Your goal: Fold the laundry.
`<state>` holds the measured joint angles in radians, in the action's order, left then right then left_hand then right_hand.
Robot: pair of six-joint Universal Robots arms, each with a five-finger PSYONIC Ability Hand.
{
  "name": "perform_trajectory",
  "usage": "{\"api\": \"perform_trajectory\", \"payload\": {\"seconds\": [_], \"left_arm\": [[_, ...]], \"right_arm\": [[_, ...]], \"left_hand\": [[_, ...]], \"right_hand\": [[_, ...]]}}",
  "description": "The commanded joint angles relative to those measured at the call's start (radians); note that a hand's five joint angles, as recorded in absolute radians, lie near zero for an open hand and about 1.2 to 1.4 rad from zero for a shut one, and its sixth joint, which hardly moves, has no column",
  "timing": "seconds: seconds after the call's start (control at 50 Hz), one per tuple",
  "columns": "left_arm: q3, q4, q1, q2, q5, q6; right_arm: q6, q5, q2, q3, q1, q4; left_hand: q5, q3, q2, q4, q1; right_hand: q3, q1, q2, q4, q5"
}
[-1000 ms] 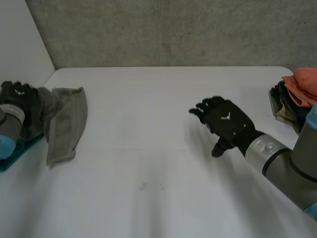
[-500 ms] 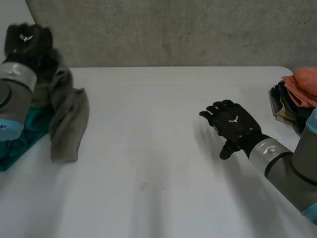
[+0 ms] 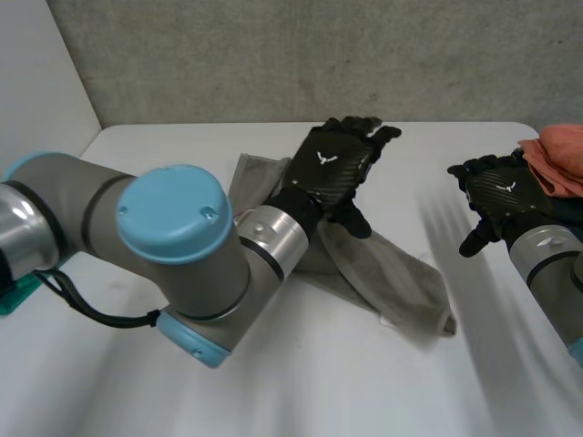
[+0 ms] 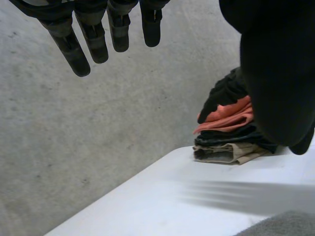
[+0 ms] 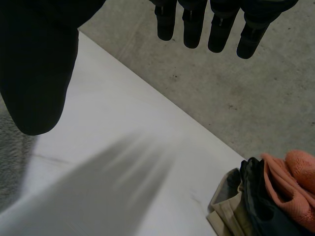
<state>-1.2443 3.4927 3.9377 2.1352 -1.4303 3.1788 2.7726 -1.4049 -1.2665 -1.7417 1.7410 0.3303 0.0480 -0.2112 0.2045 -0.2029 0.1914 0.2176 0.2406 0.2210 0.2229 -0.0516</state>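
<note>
Grey-green towel lies crumpled on the white table, running slantwise from near the far edge by the middle toward the near right. Its far end is bunched under the left arm, and its near end tapers to a loose corner. We see the left arm stretched across the table, with the left hand over the towel's far end, close to the table's far edge and the concrete wall. In the left wrist view its fingers are straight and spread, the thumb stands well apart, and nothing is held between them; a strip of the towel shows below the palm. We cannot tell whether the wrist touches the cloth.

The right hand hovers near the table's right edge, apart from the towel, with bare table between them. In its own wrist view the fingers hang straight and relaxed, the thumb is off to one side, and the hand is empty.

A stack of folded clothes sits at the far right corner, just beside the right hand: orange on top, dark cloth beneath, beige at the bottom. It reaches right to the table's edge.

The near half of the table, and the whole left side in front of the arm, lies bare. A bit of teal cloth shows at the left edge.
</note>
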Motion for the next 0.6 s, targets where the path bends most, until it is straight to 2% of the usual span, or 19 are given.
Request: {"api": "perform_trajectory", "payload": {"seconds": [0.02,0.08,0.18,0.2,0.28,0.38,0.44,0.6], "left_arm": [[-0.129,-0.023,0.155,-0.190,-0.004,0.041],[-0.182,-0.043,0.224,-0.256,-0.002,0.081],[-0.222,-0.086,0.250,-0.265,-0.002,0.171],[-0.227,-0.093,0.252,-0.262,-0.002,0.188],[-0.250,-0.133,0.279,-0.221,-0.002,0.288],[-0.251,-0.161,0.305,-0.124,-0.005,0.406],[-0.251,-0.184,0.305,-0.095,-0.018,0.414],[-0.247,-0.247,0.291,-0.038,-0.153,0.408]], "right_arm": [[-0.021,0.035,-0.027,0.011,0.011,-0.033],[-0.030,0.063,-0.066,0.028,0.014,-0.117],[-0.033,0.070,-0.097,0.082,0.025,-0.298],[-0.039,0.067,-0.112,0.094,0.034,-0.377],[-0.056,0.081,-0.128,0.088,0.086,-0.503],[-0.079,0.073,-0.105,0.048,0.207,-0.482],[-0.084,0.070,-0.071,0.019,0.258,-0.415],[-0.091,0.038,0.031,-0.003,0.282,-0.235]], "left_hand": [[-0.035,0.024,-0.017,0.016,-0.004],[-0.003,-0.008,0.015,-0.016,0.028],[0.000,-0.011,0.018,-0.019,0.031],[0.003,-0.014,0.021,-0.022,0.034],[0.014,-0.026,0.032,-0.034,0.046],[0.050,-0.061,0.068,-0.069,0.081],[0.108,-0.120,0.126,-0.128,0.139],[0.147,-0.158,0.165,-0.166,0.178]], "right_hand": [[-0.043,-0.066,-0.046,-0.048,0.052],[-0.043,-0.066,-0.046,-0.048,0.052],[-0.043,-0.066,-0.046,-0.048,0.052],[-0.043,-0.066,-0.046,-0.048,0.052],[-0.043,-0.066,-0.046,-0.048,0.052],[-0.043,-0.066,-0.046,-0.048,0.052],[-0.043,-0.066,-0.046,-0.048,0.052],[-0.043,-0.066,-0.046,-0.048,0.052]]}}
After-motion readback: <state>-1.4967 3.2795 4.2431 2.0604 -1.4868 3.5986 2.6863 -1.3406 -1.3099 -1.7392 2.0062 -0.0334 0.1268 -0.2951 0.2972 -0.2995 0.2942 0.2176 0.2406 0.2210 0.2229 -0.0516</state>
